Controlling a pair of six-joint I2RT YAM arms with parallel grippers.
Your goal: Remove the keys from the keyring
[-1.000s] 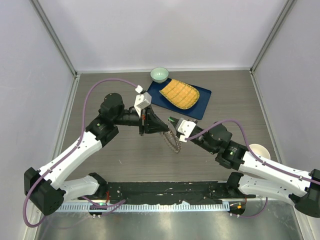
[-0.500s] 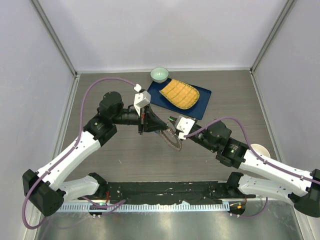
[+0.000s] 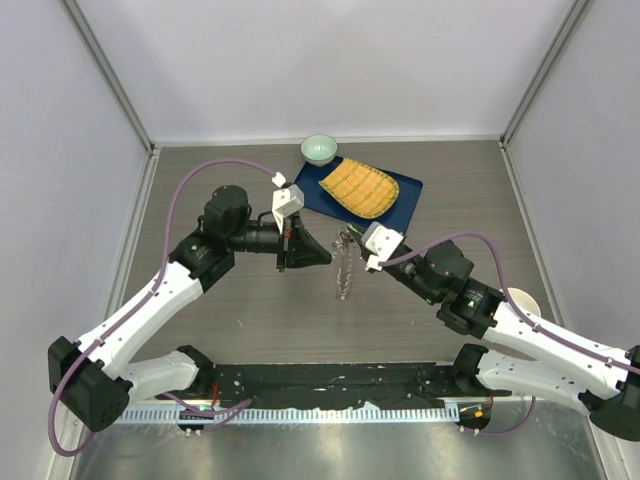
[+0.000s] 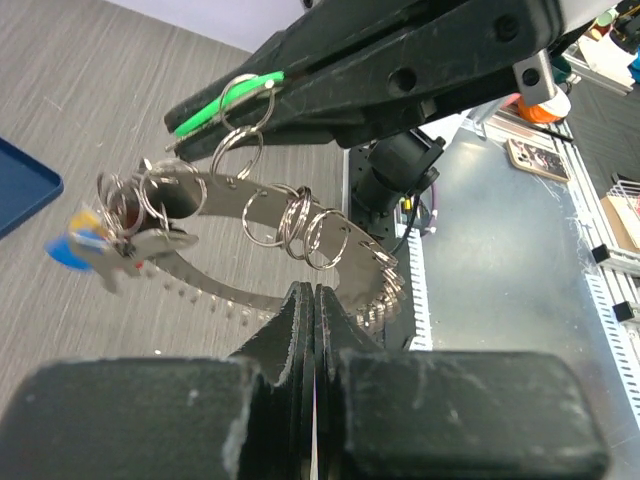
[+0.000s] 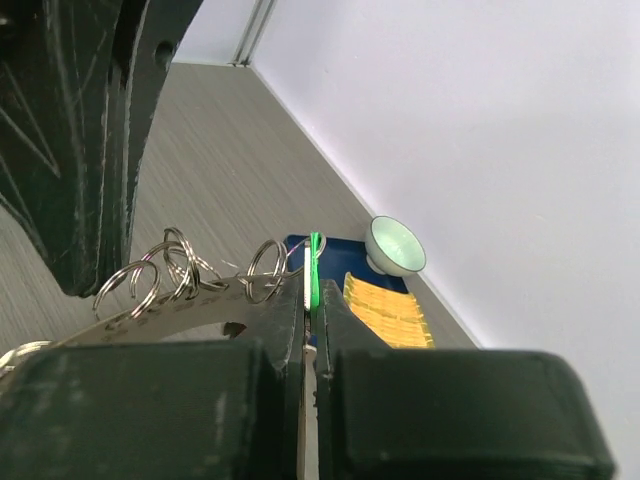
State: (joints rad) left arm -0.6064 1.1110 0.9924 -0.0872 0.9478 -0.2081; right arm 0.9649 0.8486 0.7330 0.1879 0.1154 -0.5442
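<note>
One keyring (image 3: 344, 270) hangs edge-on above the mid tabletop (image 3: 250, 310), between two end effectors. Keys counted on it: one green-headed key (image 5: 314, 255) and one blurred blue-and-yellow head (image 4: 78, 246); the rest are too small to count. The right end effector (image 3: 353, 240) is clamped on the green head, arm angled in from the right. The left end effector (image 4: 315, 300) has its fingers pressed together at the ring's edge, forearm level; whether it pinches the ring is unclear.

The top view looks down on the whole surface (image 3: 250, 320) from above its near edge. Close behind the left hand (image 4: 315, 292), one wrist view faces the near edge; the right hand's (image 5: 309, 288) faces the far edge. All share the keyring (image 3: 343, 270).
</note>
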